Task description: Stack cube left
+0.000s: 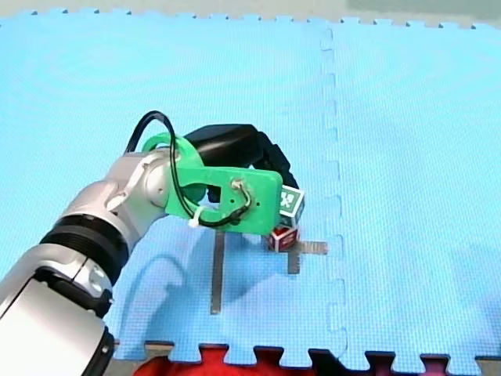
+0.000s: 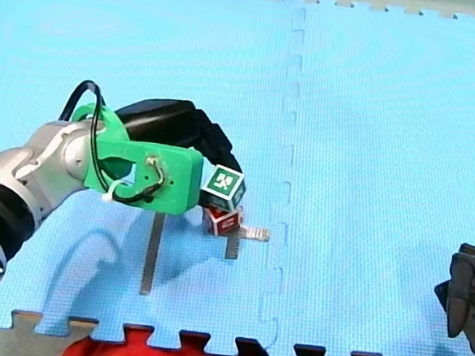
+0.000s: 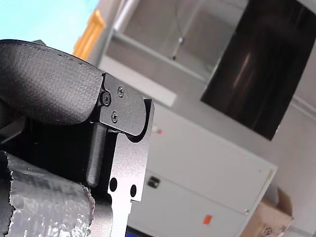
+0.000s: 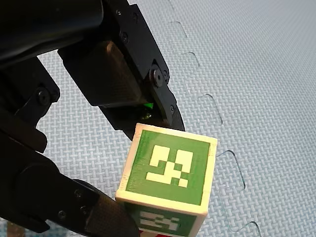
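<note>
A green cube (image 1: 291, 204) with a white pattern sits directly over a red cube (image 1: 283, 237) near the middle of the blue foam mat (image 1: 407, 157). My left hand (image 2: 221, 182), on the arm with the green bracket (image 1: 227, 196), is shut on the green cube. In the second wrist view the green cube (image 4: 168, 170) lies between black fingers (image 4: 111, 74), with a sliver of red just under it. The green cube hides most of the red cube from above. My right hand (image 2: 467, 302) is at the mat's near right edge, holding nothing.
Grey tape strips (image 1: 217, 274) mark the mat beside and under the red cube. A jigsaw seam (image 1: 335, 157) runs front to back just right of the cubes. A red cloth (image 1: 235, 368) lies beyond the mat's near edge.
</note>
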Robot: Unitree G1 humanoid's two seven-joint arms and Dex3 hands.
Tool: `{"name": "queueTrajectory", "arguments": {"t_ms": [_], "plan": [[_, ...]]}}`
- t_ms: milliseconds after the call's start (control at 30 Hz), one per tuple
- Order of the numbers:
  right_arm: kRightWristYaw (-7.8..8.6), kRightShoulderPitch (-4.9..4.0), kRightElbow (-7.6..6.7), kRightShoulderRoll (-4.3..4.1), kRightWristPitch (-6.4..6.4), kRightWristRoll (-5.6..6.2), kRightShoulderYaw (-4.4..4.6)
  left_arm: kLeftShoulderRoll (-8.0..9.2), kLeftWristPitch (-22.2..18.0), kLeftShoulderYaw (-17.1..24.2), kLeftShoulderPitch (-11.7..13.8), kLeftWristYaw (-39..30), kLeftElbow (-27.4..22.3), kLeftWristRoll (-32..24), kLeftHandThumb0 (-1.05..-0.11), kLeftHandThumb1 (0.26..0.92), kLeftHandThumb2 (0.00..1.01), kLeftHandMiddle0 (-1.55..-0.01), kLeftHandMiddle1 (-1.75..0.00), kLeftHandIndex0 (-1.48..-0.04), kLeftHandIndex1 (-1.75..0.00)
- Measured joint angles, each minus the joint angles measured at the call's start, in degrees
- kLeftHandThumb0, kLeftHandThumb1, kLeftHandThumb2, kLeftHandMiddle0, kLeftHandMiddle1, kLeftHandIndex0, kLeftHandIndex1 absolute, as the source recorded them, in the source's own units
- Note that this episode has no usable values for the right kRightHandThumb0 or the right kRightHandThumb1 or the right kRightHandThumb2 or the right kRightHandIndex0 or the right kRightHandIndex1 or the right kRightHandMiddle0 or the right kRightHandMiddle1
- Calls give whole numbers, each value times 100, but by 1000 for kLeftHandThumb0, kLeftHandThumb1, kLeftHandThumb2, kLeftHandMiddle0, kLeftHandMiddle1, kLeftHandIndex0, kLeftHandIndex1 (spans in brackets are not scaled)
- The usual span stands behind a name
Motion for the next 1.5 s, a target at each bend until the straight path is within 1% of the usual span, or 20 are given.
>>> {"name": "queueTrajectory", "arguments": {"t_ms": [100,333,600,833,1067,1200,1367,1500], "plan": [[19,1,-16,0,0,10,0,1,-3,0,-1,-1,2,0,-503,790,0,-1039,-1746,-1329,-1],[107,19,-82,12,22,78,7,13,-32,-1,-1,-18,2,0,-504,791,1,-1040,-1746,-1328,-1],[136,22,-115,23,39,117,-7,25,-45,-7,-5,-26,2,3,-503,792,1,-1041,-1746,-1328,0],[141,27,-151,40,52,117,-18,43,-24,-33,-9,-87,-12,24,-503,793,1,-1043,-1746,-1328,0],[146,36,-154,49,49,123,-23,45,10,-51,-7,-153,-16,35,-504,797,2,-1045,-1746,-1330,-1],[143,55,-174,57,49,116,-34,44,12,-61,-1,-154,-10,47,-504,799,3,-1044,-1746,-1332,-2],[143,88,-235,77,51,99,-43,26,22,-78,2,-128,33,94,-504,803,4,-1042,-1746,-1334,-2],[140,100,-247,84,52,76,-47,9,23,-92,9,-83,64,123,-503,805,4,-1040,-1746,-1336,-4]]}}
